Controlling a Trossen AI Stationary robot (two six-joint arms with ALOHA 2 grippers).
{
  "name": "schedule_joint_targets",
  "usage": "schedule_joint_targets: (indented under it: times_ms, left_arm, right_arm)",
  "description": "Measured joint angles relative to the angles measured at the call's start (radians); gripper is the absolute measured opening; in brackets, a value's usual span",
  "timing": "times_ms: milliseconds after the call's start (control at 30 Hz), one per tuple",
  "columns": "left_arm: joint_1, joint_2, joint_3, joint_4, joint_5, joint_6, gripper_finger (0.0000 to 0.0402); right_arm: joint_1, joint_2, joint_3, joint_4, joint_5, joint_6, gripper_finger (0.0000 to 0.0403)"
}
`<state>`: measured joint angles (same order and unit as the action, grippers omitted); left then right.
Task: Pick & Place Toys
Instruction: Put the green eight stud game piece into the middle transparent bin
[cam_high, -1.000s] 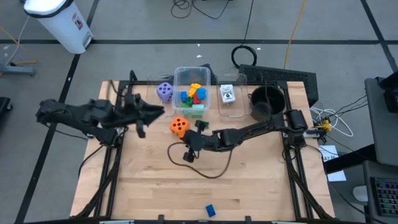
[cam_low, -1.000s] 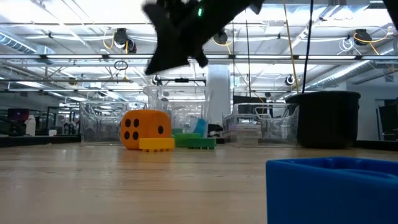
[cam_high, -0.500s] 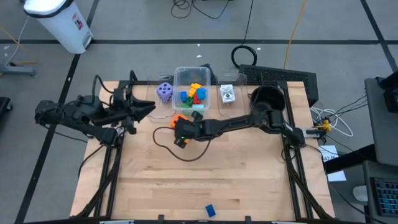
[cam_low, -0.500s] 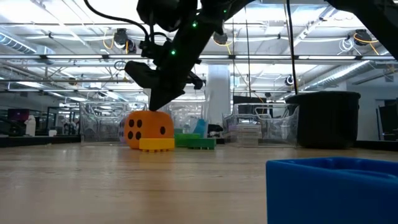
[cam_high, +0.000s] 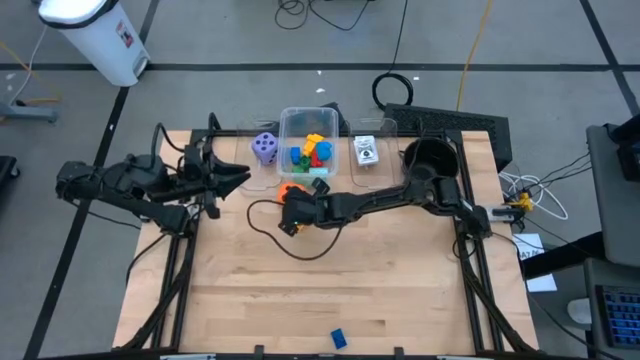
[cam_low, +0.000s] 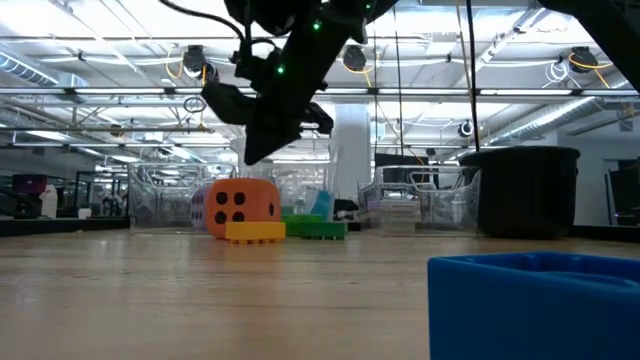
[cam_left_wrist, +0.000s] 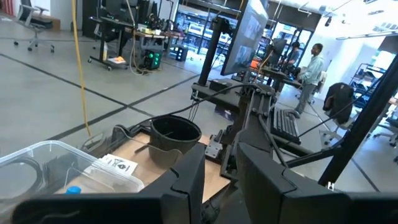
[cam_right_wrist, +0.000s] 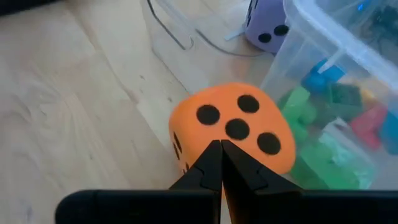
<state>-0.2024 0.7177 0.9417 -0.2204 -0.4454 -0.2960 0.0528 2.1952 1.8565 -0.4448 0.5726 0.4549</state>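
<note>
Swung in from mid-counter over the past second, right gripper (cam_high: 290, 200) now just above the orange die (cam_low: 240, 205), and lifted a little off it compared with half a second back. Jaws clenched tight, holding nothing, tips aimed at the die's upper face in the right wrist view (cam_right_wrist: 233, 134). Left gripper (cam_high: 238, 176) drawn slightly back toward the left edge of the counter (cam_high: 400, 290), parked beside the purple die (cam_high: 264, 148); jaws nearly closed, nothing between them.

Step in hand, by the look of it: approach to the orange die, grasp not yet made. Next move likely calls for opened jaws first, then a straight drop over the die's sides.

Tight quarters: clear tub (cam_high: 312, 150) of blocks just behind the die, a yellow block (cam_low: 254, 232) touching its front and a green block (cam_low: 314, 228) just beside it, both easy to knock. Right arm's own cable hanging above the counter near the die. Plenty of open room toward the near edge, only a lone blue block (cam_high: 338, 339) down there.
</note>
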Motion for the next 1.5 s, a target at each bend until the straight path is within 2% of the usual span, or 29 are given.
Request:
schedule_joint_targets:
  times_ms: [167, 267, 400, 533, 667, 800, 900, 1433, 1500]
  left_arm:
    - [0.000, 0.000, 0.000, -0.003, 0.000, 0.002, 0.0097]
    - [0.000, 0.000, 0.000, -0.004, 0.000, 0.002, 0.0097]
    - [0.000, 0.000, 0.000, -0.009, 0.000, 0.000, 0.0097]
    - [0.000, 0.000, 0.000, -0.009, 0.000, 0.000, 0.0097]
    - [0.000, 0.000, 0.000, -0.009, 0.000, -0.005, 0.0097]
    - [0.000, 0.000, 0.000, -0.010, 0.000, -0.005, 0.0097]
    - [0.000, 0.000, 0.000, -0.015, 0.000, -0.020, 0.0097]
    - [0.000, 0.000, 0.000, -0.015, -0.009, -0.013, 0.0097]
    - [0.000, 0.000, 0.000, -0.016, -0.009, -0.012, 0.0097]
  right_arm:
    - [0.001, -0.032, 0.001, -0.020, 0.006, -0.005, 0.0000]
    - [-0.001, -0.036, 0.003, -0.109, 0.032, -0.007, 0.0000]
    - [-0.011, -0.026, -0.012, -0.221, -0.004, 0.033, 0.0000]
    - [-0.021, -0.034, -0.083, -0.209, 0.028, 0.105, 0.0000]
    - [-0.038, -0.027, -0.128, -0.222, -0.001, 0.109, 0.0000]
    - [-0.042, -0.031, -0.162, -0.196, 0.025, 0.147, 0.0000]
    - [-0.043, -0.029, -0.164, -0.173, 0.058, 0.156, 0.0000]
    - [-0.094, -0.031, -0.163, -0.164, 0.050, 0.093, 0.0000]
    - [-0.102, -0.031, -0.163, -0.163, 0.025, 0.082, 0.0000]
